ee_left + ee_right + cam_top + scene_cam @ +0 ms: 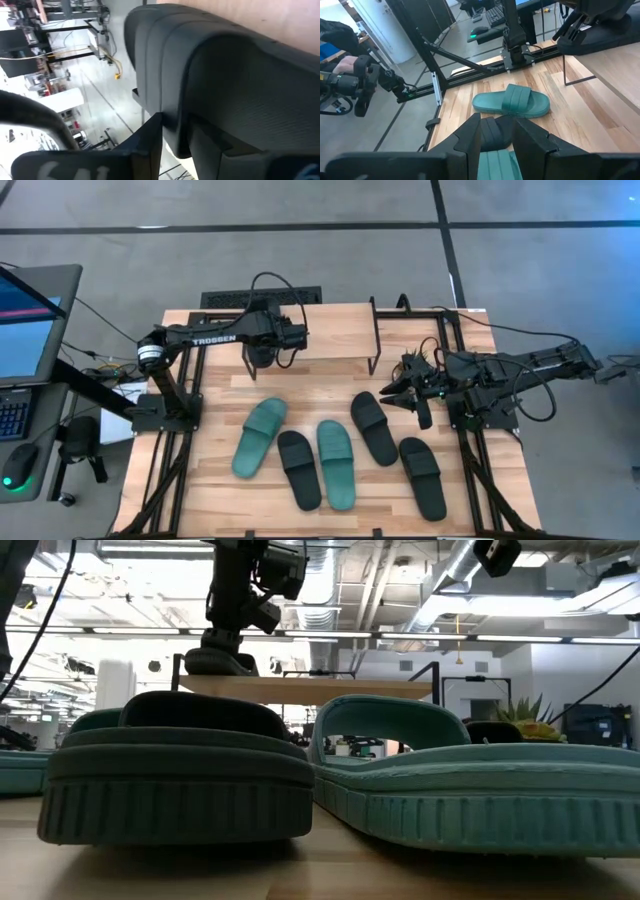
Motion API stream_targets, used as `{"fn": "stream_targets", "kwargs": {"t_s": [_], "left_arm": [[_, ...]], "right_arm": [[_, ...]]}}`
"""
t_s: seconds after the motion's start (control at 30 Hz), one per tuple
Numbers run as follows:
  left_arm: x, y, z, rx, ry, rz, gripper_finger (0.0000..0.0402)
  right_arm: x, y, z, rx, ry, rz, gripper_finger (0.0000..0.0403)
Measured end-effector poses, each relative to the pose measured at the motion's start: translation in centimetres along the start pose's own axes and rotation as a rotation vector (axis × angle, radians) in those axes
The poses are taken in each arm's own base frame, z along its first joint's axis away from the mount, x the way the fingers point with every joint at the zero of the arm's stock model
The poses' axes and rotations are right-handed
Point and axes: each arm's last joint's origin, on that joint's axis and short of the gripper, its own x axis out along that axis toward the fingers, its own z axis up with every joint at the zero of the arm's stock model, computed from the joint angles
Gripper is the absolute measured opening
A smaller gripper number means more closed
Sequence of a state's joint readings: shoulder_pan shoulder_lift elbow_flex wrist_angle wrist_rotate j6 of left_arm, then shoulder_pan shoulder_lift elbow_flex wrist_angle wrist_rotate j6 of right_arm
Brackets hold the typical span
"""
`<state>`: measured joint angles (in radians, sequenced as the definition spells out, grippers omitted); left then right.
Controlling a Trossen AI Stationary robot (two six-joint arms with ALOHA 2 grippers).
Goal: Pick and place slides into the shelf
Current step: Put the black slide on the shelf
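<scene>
Showing: wooden table [220, 490] seen from above, two dark arms, low shelf [335, 330] at far edge.
Left gripper [262, 352]: over shelf's left end, at a black slide [218, 662] lying on the top board; finger spacing cannot tell.
Right gripper [392, 393]: beside shelf's right leg, above table, fingers apart, empty.
Slides on table: two teal [258, 438] [337, 463], three black [298, 470] [373, 426] [423, 476], in a loose row.

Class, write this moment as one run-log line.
left gripper: over light wooden shelf, at black rubber slide on it | right gripper: waiting, empty | table: three black, two teal slides
</scene>
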<state>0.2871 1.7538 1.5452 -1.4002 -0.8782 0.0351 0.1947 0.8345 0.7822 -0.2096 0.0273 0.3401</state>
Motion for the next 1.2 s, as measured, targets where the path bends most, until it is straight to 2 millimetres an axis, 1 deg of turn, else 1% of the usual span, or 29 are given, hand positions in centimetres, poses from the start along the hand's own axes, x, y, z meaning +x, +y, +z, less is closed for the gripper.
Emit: {"fn": "stream_targets", "kwargs": {"t_s": [0.77, 1.2], "left_arm": [[-0.1, -0.1, -0.2, 0.004, 0.008, -0.06, 0.0078], [-2.0, 2.0, 0.1, -0.015, -0.05, -0.086, 0.0078]], "right_arm": [[0.0, -0.1, -0.2, 0.0, 0.017, -0.005, 0.0098], [0.0, -0.1, -0.2, 0.0, 0.016, -0.005, 0.0098]]}}
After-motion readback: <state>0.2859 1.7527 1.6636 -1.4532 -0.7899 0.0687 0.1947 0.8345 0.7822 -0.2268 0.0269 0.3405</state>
